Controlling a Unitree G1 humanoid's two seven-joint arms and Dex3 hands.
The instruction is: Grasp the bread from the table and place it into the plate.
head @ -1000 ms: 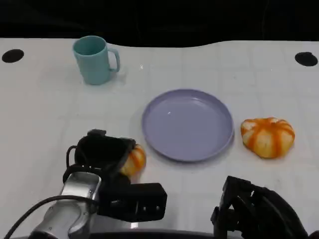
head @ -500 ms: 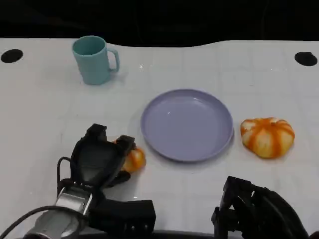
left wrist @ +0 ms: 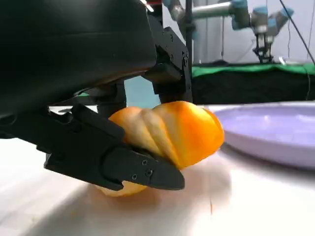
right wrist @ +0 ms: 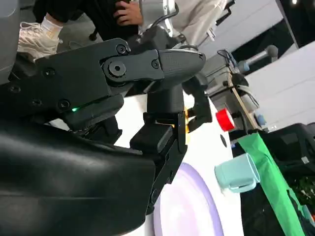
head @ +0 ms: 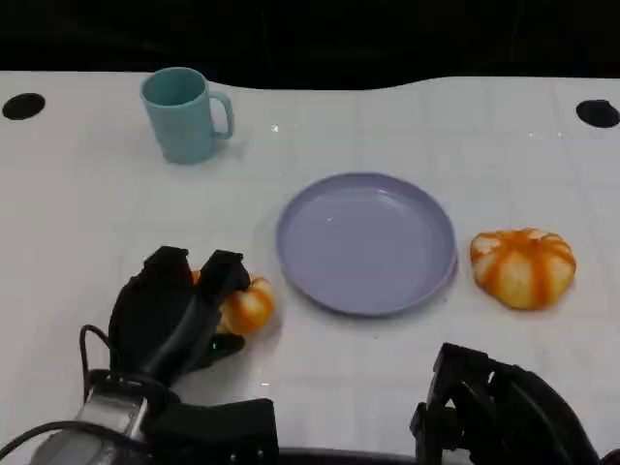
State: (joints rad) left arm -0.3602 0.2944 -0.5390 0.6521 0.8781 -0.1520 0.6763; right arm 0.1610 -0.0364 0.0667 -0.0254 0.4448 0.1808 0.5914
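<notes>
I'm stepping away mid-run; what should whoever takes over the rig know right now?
Left hand: fingers closed around the small bread, which sits on the table left of the plate.
Right hand: low at the near edge, holding nothing; I can't tell whether it is open or curled.
A second, larger bread lies right of the plate.
Done: grasp underway.
Left: lift the bread and set it in the plate.

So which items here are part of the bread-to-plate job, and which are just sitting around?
Job:
- bread, under the left hand
- plate, nothing on it

Lying about:
- teal mug
- second orange bread, right of the plate, untouched
- right hand, away from everything
</notes>
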